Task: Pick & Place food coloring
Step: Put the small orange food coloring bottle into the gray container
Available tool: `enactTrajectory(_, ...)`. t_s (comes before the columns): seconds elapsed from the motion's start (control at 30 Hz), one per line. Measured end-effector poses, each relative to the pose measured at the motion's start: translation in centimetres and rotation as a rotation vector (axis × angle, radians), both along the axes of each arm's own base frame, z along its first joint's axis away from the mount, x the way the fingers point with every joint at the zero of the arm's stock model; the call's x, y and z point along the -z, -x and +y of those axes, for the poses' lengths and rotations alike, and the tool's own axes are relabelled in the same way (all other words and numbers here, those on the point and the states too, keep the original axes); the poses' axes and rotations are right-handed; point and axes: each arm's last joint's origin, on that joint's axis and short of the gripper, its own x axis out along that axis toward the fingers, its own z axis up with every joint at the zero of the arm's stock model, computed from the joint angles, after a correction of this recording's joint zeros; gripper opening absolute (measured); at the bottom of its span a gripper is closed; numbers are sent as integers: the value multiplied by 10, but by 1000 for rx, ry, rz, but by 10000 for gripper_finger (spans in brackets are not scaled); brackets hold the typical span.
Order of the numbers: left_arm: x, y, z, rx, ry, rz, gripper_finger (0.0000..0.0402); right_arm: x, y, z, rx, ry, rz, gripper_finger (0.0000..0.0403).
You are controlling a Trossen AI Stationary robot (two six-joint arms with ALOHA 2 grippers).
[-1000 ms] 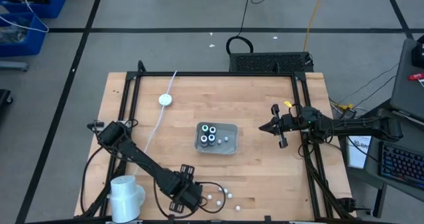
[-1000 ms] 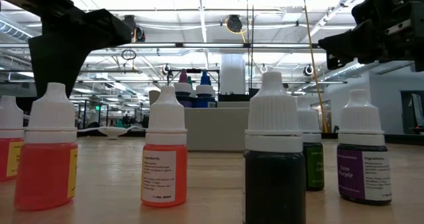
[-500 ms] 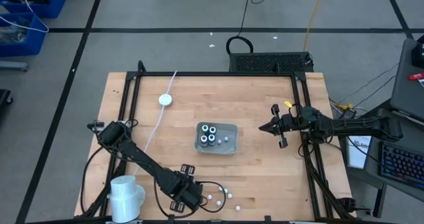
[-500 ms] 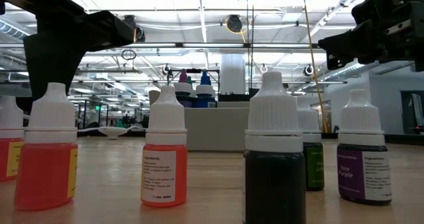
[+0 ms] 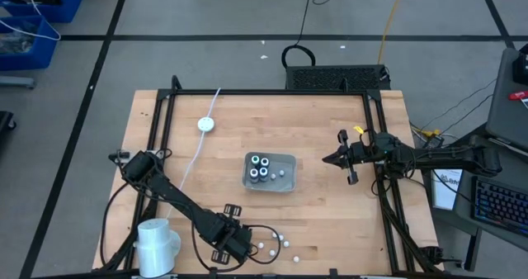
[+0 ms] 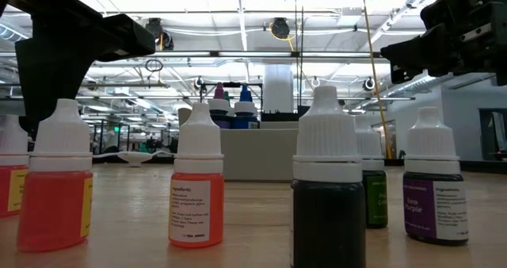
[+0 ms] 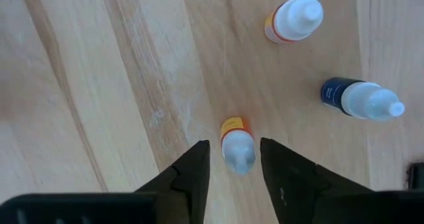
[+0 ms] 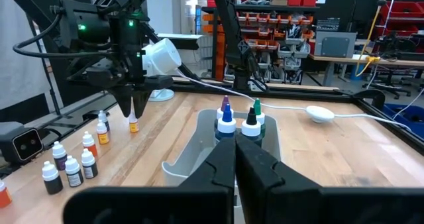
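Observation:
My left gripper (image 7: 233,148) points straight down near the table's near edge (image 5: 237,246), open. Its two fingers stand on either side of the white cap of an orange food coloring bottle (image 7: 236,139), which stands upright on the wood (image 8: 133,125); narrow gaps show on both sides. Several more bottles stand loose beside it (image 5: 266,247), among them an orange one (image 7: 291,20) and a dark blue one (image 7: 361,98). Several bottles stand in the grey tray (image 5: 285,182) at mid-table. My right gripper (image 5: 340,158) waits shut and level, right of the tray.
A white cylinder (image 5: 157,244) sits by my left arm, beside the near left corner. A white puck with its cable (image 5: 206,124) lies far left. Black frame rails (image 5: 376,147) run along the table's sides. In the low view the loose bottles (image 6: 327,181) stand close together.
In the low view the dark finger of my left gripper has shifted sideways behind the cap of the leftmost whole orange bottle. The arm itself has kept its place, and the bottles have stayed where they stood.

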Motion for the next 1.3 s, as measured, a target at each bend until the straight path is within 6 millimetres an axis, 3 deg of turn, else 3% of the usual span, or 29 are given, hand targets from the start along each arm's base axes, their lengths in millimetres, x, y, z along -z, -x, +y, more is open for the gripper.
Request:
enactTrajectory(0.63,0,-5,2,-31,38,-8,148,0,0,0,0,0,0,0)
enactTrajectory(0.93,16,2,10,-69,44,51,147,0,0,0,0,1,0,0)
enactTrajectory(1.3,17,1,10,-68,47,47,147,0,0,0,0,3,0,0)
